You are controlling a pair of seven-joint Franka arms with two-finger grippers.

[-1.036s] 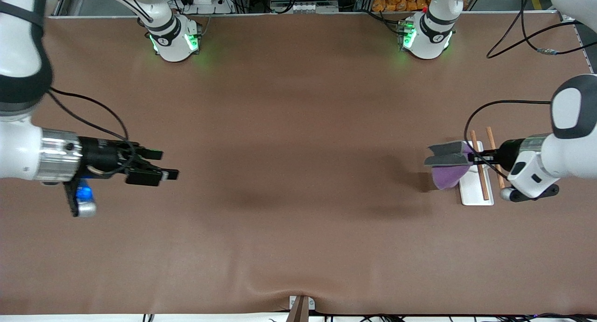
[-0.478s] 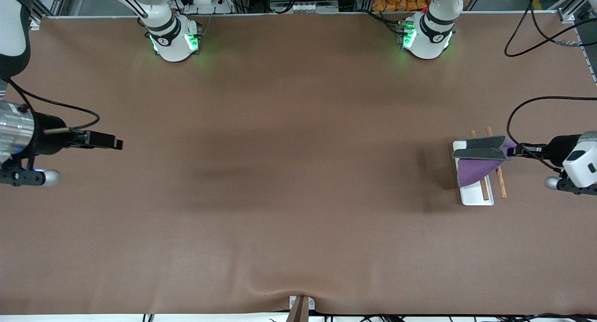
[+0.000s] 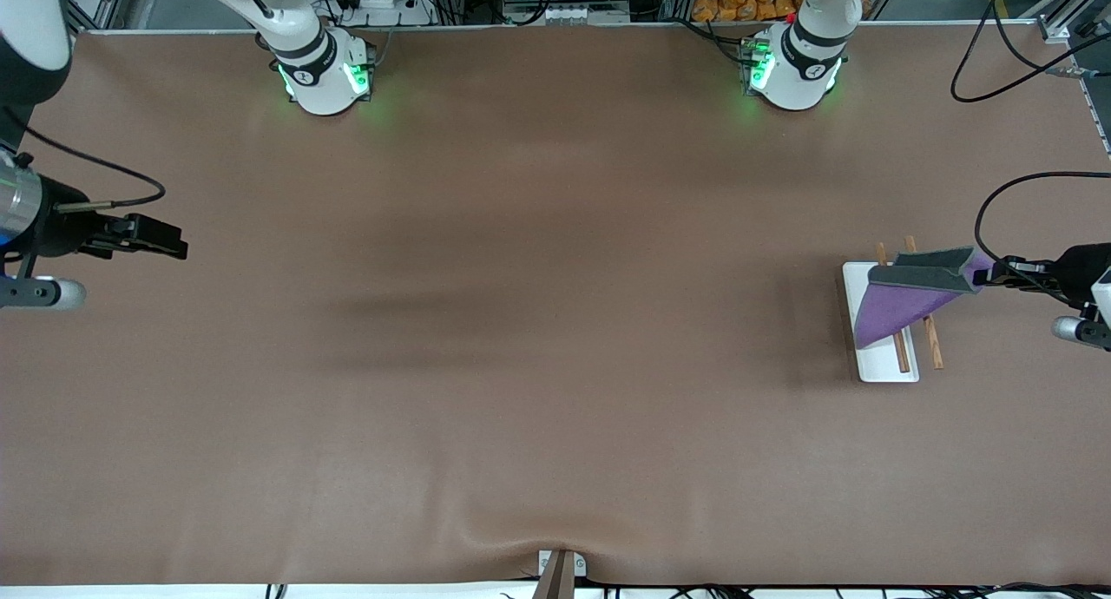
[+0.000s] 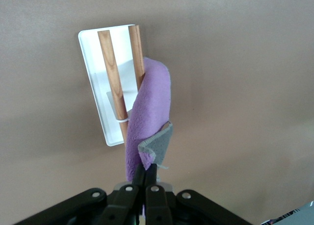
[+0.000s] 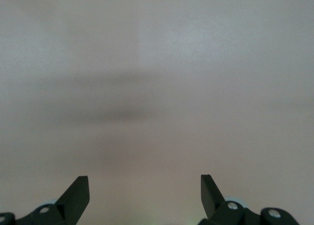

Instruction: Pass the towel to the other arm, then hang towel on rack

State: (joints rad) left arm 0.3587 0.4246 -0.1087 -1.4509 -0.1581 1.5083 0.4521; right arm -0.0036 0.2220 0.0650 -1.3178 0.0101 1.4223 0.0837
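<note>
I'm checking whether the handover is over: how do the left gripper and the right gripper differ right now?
The left gripper is shut on the towel; the right gripper is open and holds nothing. The left gripper is over the rack, with the towel draped against its rods; the right gripper is over bare table at the right arm's end, still drawing back. Both are off the table.

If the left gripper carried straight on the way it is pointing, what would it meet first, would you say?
Probably the rack: the left gripper, shut on the towel, points at its wooden rods, though depth is unclear.
</note>
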